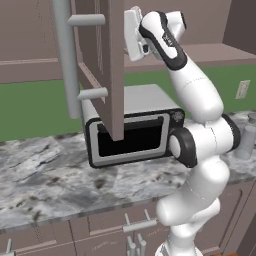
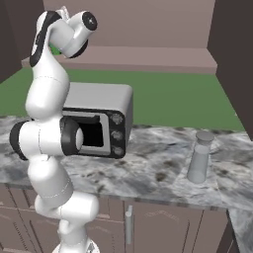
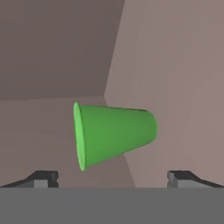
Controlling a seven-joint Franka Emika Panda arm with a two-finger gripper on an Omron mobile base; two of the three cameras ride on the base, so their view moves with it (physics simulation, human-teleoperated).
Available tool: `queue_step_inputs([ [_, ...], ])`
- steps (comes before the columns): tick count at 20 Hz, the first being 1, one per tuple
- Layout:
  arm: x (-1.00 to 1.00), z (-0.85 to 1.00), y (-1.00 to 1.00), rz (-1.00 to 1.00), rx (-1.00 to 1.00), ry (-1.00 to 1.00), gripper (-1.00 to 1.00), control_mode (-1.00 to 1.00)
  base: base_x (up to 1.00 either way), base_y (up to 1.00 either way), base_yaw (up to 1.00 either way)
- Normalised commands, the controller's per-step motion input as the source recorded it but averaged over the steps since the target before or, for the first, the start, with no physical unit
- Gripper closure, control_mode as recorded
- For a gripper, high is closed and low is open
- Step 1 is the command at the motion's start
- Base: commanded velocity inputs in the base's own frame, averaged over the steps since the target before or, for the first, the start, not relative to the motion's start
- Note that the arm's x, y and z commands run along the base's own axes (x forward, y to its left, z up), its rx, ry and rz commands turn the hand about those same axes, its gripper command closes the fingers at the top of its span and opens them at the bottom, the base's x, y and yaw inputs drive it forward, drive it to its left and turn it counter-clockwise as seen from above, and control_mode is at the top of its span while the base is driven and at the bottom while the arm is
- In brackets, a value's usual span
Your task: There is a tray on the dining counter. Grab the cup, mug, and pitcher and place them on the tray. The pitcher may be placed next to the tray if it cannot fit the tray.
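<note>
Bright green handleless tapered cup [image 3: 114, 133]: inside upper cabinet, straight ahead of hand [image 3: 113, 178]. Long axis crosswise to fingers. Hand wide open, empty.

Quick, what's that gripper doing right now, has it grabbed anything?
Gripper: open, holding nothing; the bright green handleless cup sits ahead between its fingertips, ungrasped.

- Cup [image 3: 114, 133]: smooth, matt green, plastic-like surface.
- Pitcher [image 2: 200, 158]: pale grey, translucent, smooth wall.
- Worktop [image 2: 158, 170]: grey-white marbled stone, polished look.
- Toaster oven [image 1: 132, 125]: brushed grey metal casing, glossy black door panel.
- Cabinet door [image 1: 102, 55]: matt brown, wood-like, with a smooth grey metal handle [image 1: 67, 57].
</note>
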Motion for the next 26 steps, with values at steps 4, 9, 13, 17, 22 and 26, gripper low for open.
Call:
queue_step_inputs([
  [4, 0.31, 0.00, 0.03, 0.00, 0.00, 0.03, -1.00, -1.00, 0.00, 0.00, 0.00],
  [9, 0.18, 0.00, 0.07, 0.00, 0.00, 0.02, -1.00, -1.00, 0.00, 0.00, 0.00],
  [13, 0.00, 0.00, 0.12, 0.01, 0.00, 0.00, -1.00, -1.00, 0.00, 0.00, 0.00],
  [17, 0.03, 0.00, 0.20, 0.00, 0.00, 0.00, -1.00, -1.00, 0.00, 0.00, 0.00],
  [22, 0.16, -0.15, 0.18, 0.00, 0.00, 0.00, -1.00, -1.00, 0.00, 0.00, 0.00],
  [26, 0.19, -0.24, 0.11, 0.00, 0.00, 0.00, -1.00, -1.00, 0.00, 0.00, 0.00],
])
